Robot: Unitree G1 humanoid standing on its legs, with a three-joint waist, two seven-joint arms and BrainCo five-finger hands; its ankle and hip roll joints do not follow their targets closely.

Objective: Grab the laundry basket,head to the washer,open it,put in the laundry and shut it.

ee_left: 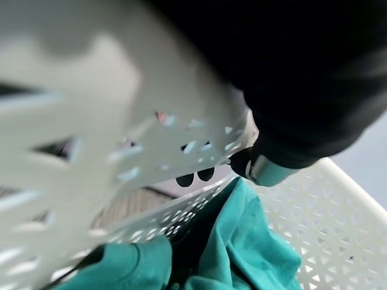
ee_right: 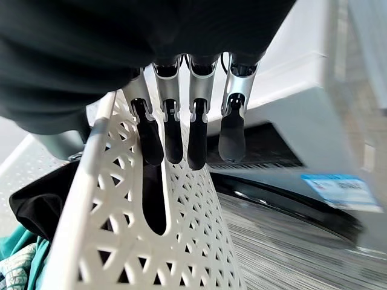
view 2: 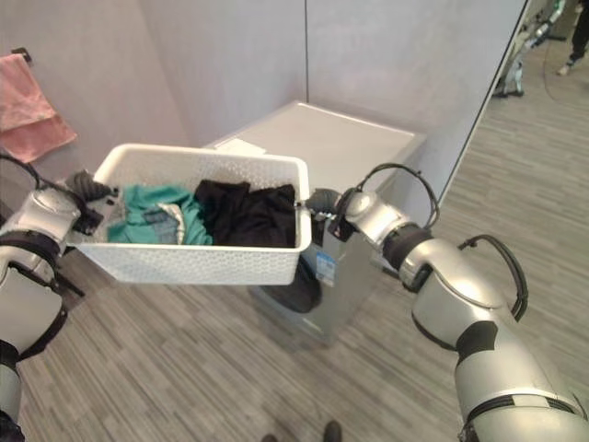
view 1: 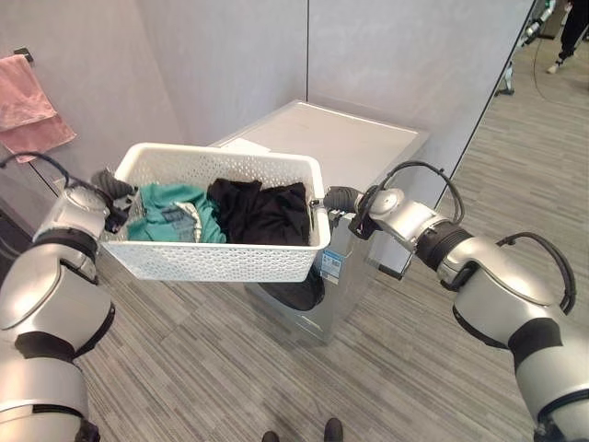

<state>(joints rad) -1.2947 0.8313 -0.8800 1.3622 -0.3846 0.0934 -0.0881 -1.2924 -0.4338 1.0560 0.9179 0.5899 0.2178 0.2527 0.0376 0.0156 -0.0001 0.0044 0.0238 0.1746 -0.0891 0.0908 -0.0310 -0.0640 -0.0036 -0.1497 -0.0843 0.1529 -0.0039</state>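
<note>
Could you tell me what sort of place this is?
Probably a laundry corner: a silver-grey front-loading washing machine against grey wall panels, a white perforated plastic laundry basket of clothes, and a pink towel hanging on the wall.

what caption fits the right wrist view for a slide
Right hand fingers curled over the end wall of the white basket, with the washer just beyond.

laundry corner | washer (view 1: 354,157) against grey wall panels; pink towel (view 1: 28,106) hung; wood-look floor (view 1: 230,378)
</note>
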